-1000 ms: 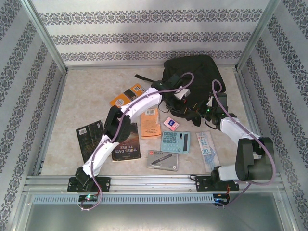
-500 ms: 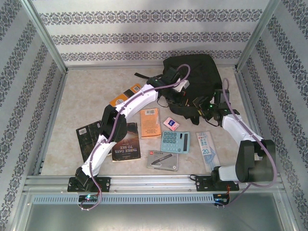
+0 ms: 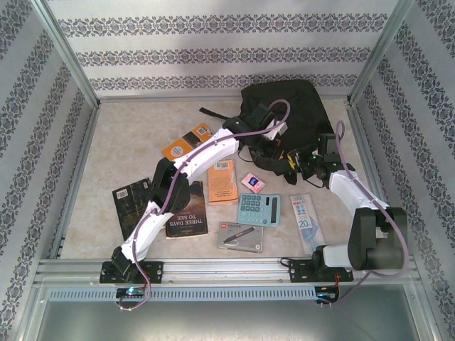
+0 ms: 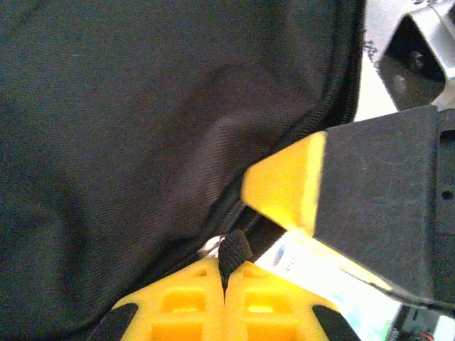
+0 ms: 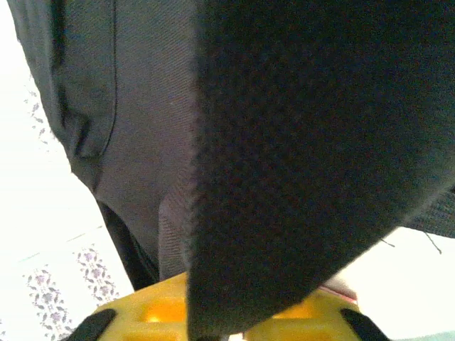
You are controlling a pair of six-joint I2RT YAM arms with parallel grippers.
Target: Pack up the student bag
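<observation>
We grip the zipper pull (image 4: 233,250) with the left gripper (image 4: 224,275) and are closing on student bag (image 3: 298,99) fabric with the right gripper (image 5: 213,316) (books (image 3: 186,220) and calculator (image 3: 258,208) lie unpacked).

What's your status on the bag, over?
Left gripper shut on zipper pull. Right gripper closing on bag close by. Calculator, books lying outside bag, not blocking.

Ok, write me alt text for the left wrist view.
The left end effector, yellow-fingered, is shut on a small black zipper pull on the student bag, whose black fabric forms the backdrop. Another yellow-tipped finger enters from the right, close beside the zipper line.
</observation>
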